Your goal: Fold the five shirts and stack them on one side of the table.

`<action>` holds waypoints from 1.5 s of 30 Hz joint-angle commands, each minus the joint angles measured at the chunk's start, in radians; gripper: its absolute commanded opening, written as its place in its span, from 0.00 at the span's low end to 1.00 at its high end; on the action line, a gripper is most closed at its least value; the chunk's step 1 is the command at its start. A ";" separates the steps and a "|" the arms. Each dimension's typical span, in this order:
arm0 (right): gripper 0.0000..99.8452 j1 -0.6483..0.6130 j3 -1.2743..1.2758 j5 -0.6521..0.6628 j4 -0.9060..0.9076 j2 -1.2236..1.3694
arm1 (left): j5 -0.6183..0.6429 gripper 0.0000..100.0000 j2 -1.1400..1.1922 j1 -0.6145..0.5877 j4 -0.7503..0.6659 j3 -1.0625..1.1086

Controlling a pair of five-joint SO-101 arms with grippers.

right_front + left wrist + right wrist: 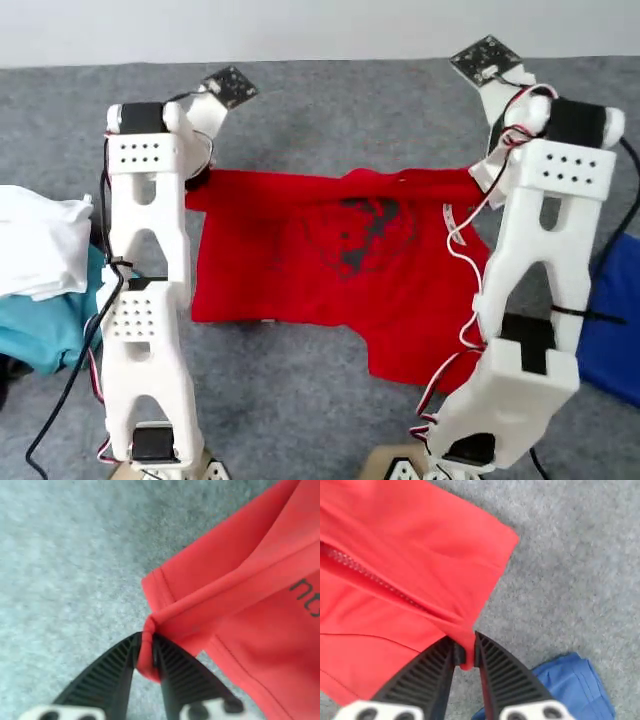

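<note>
A red shirt (340,270) with a dark print lies spread across the middle of the grey table, partly folded. My left gripper (145,652) is shut on a bunched edge of the red shirt (240,595) near its bottom hem, at the shirt's far left corner (200,185). My right gripper (465,652) is shut on a pinch of the red shirt (405,565) at its far right corner (480,180). A white shirt (40,240) sits on a teal shirt (50,320) at the left edge. A blue shirt (610,330) lies at the right edge.
The grey table surface (340,120) stretches behind the red shirt. The blue shirt (555,690) lies close beside the right gripper. Both white arms stand over the shirt's left and right sides, with bare table (290,410) between their bases.
</note>
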 commanded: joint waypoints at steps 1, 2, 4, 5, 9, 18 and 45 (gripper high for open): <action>0.01 0.027 0.041 0.023 0.044 -0.136 | -0.037 0.01 -0.110 0.002 0.029 0.048; 0.01 0.027 0.072 0.040 0.044 -0.159 | -0.063 0.01 -0.132 0.003 0.029 0.093; 0.01 0.028 0.146 0.055 0.044 -0.211 | -0.103 0.01 -0.186 0.015 0.029 0.203; 0.01 0.028 0.187 0.060 0.044 -0.237 | -0.118 0.01 -0.216 0.018 0.029 0.268; 0.01 0.044 0.371 0.064 0.042 -0.343 | -0.176 0.01 -0.331 0.046 0.028 0.526; 0.01 0.101 0.703 0.100 0.018 -0.516 | -0.227 0.01 -0.399 0.091 0.023 0.842; 0.01 0.120 0.744 0.063 -0.191 -0.697 | -0.006 0.01 -0.509 0.058 -0.238 0.825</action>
